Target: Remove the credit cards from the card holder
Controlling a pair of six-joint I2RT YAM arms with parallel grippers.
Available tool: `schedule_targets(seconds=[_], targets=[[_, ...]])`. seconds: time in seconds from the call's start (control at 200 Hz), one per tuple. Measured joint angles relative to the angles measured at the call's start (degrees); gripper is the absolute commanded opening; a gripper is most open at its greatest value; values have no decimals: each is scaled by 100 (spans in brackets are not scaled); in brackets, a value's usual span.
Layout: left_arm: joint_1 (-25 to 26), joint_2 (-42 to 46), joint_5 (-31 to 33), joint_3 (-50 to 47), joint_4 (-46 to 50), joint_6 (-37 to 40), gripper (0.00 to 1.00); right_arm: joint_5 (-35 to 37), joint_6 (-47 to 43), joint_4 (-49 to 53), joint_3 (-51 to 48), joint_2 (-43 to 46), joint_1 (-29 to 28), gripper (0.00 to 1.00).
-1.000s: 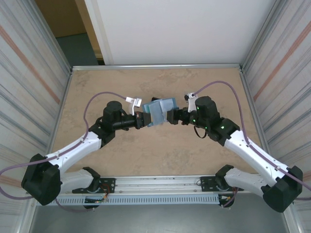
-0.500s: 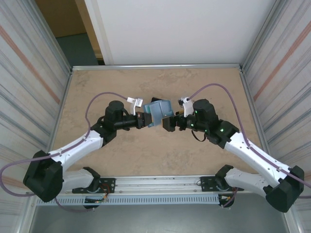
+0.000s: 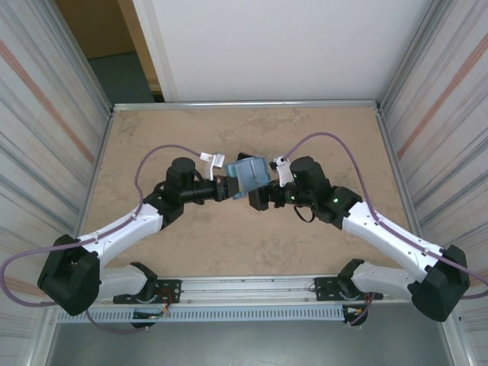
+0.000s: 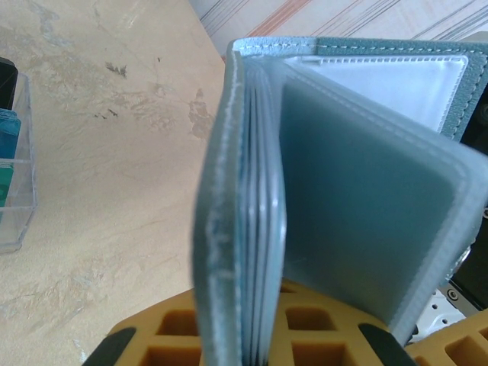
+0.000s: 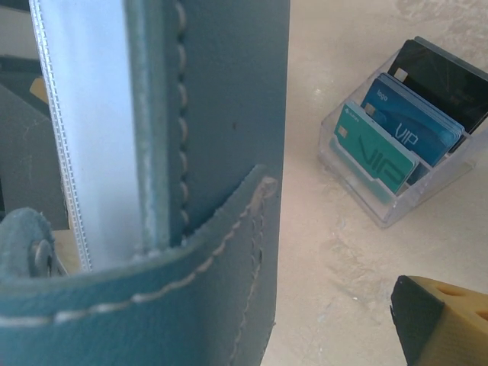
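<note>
1. Swung leftward over the past second, bringing the right gripper [image 3: 259,198] in just beside the near edge of the card holder [image 3: 250,174]; spread wide, gripping nothing.
2. Held upright near mid-table by the left gripper [image 3: 229,187], pinching the card holder's lower edge between yellow pads [image 4: 171,343]; opened like a book, pale leaves fanned.
3. Already parked in the clear tray [image 5: 435,187] on the table [image 3: 183,130], just behind: teal card [image 5: 374,162], blue card [image 5: 412,126], black card [image 5: 446,76].
4. Judged mid-extraction, lining up another pull; cannot tell whether the thin edges between cover and leaf are cards or sleeves.
5. Calls next for setting one open finger [image 5: 438,320] either side of an exposed card edge, closing, then drawing straight out with the holder kept steady.
</note>
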State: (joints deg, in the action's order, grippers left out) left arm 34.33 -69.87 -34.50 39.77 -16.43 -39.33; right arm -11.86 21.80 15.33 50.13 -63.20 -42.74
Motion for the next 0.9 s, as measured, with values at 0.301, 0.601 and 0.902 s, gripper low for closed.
schedule_targets(seconds=[0.301, 0.601, 0.902], targets=[[0, -2, 0, 0, -2, -22, 0, -20, -2, -46, 0, -63, -76, 99], [0, -48, -2, 0, -17, -46, 0, -42, -2, -103, 111, -216, -96, 99], [0, -52, -24, 0, -17, -59, 0, 35, -2, -142, 151, -291, -107, 99]])
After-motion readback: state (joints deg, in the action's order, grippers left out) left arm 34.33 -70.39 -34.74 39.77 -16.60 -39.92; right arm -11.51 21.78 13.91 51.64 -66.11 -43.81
